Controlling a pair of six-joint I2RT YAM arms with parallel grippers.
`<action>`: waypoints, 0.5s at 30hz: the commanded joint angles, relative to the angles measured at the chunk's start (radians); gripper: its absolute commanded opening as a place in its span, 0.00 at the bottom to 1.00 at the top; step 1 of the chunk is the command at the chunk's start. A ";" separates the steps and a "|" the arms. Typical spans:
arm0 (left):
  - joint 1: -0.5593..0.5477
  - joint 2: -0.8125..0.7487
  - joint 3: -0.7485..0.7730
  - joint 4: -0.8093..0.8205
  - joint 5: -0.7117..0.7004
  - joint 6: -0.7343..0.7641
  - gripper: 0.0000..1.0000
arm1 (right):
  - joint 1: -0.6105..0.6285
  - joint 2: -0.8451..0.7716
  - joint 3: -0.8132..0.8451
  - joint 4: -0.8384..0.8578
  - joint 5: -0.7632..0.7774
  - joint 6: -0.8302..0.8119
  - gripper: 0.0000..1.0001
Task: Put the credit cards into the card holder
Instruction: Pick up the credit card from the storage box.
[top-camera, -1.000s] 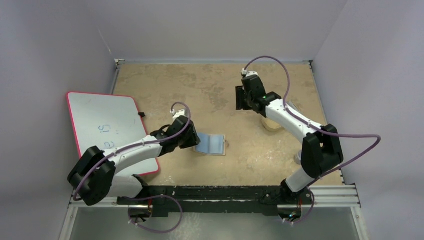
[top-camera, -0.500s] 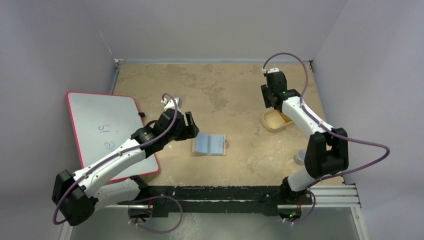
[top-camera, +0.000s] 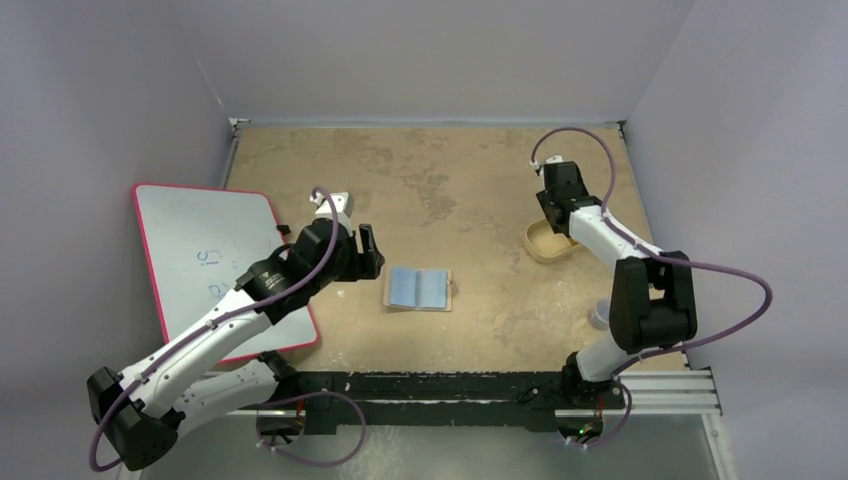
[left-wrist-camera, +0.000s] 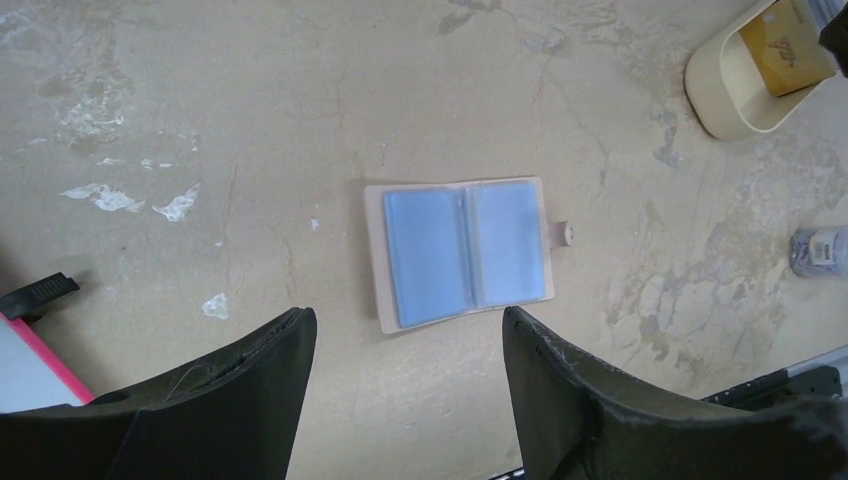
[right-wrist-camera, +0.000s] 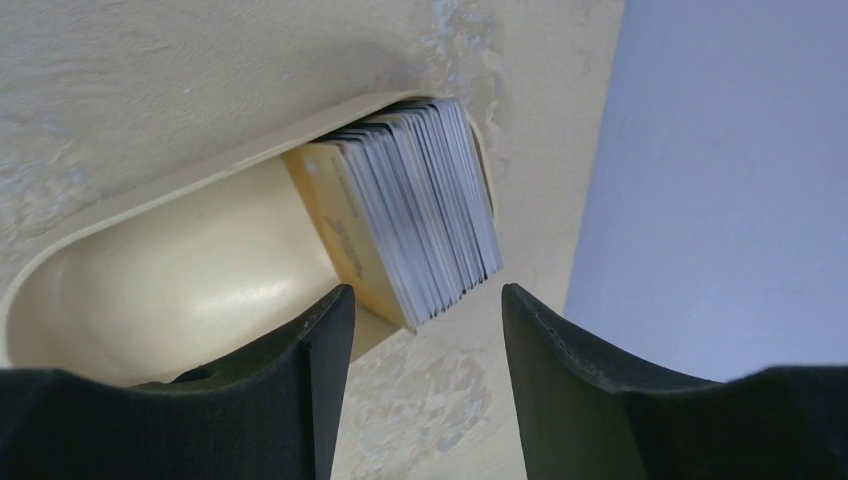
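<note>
The card holder (top-camera: 420, 288) lies open and flat on the table, its light-blue slots (left-wrist-camera: 463, 252) facing up and its snap tab (left-wrist-camera: 565, 233) on the right. My left gripper (top-camera: 365, 250) hovers just left of it, open and empty (left-wrist-camera: 405, 315). The credit cards (right-wrist-camera: 415, 225) stand as a packed stack at one end of a shallow tan tray (right-wrist-camera: 180, 280), with a gold card (left-wrist-camera: 785, 45) facing outward. My right gripper (top-camera: 555, 212) hangs over the tray (top-camera: 545, 255), open (right-wrist-camera: 425, 292), with the stack's edge just beyond its fingertips and nothing between the fingers.
A pink-rimmed whiteboard (top-camera: 215, 255) lies at the left under my left arm. A small grey cap-like object (top-camera: 598, 315) sits near the right arm's base (left-wrist-camera: 818, 250). Walls close off the back and right sides.
My left gripper opened wide and drew back up and to the left off the card holder. My right arm swung right from mid-table to above the tray.
</note>
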 joint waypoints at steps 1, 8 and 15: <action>-0.004 -0.013 0.035 -0.025 -0.048 0.044 0.68 | -0.011 0.048 0.000 0.145 0.069 -0.112 0.59; -0.004 -0.061 0.028 -0.027 -0.073 0.042 0.68 | -0.034 0.128 0.021 0.171 0.062 -0.104 0.59; -0.004 -0.068 0.030 -0.027 -0.088 0.042 0.68 | -0.044 0.158 0.019 0.213 0.117 -0.102 0.57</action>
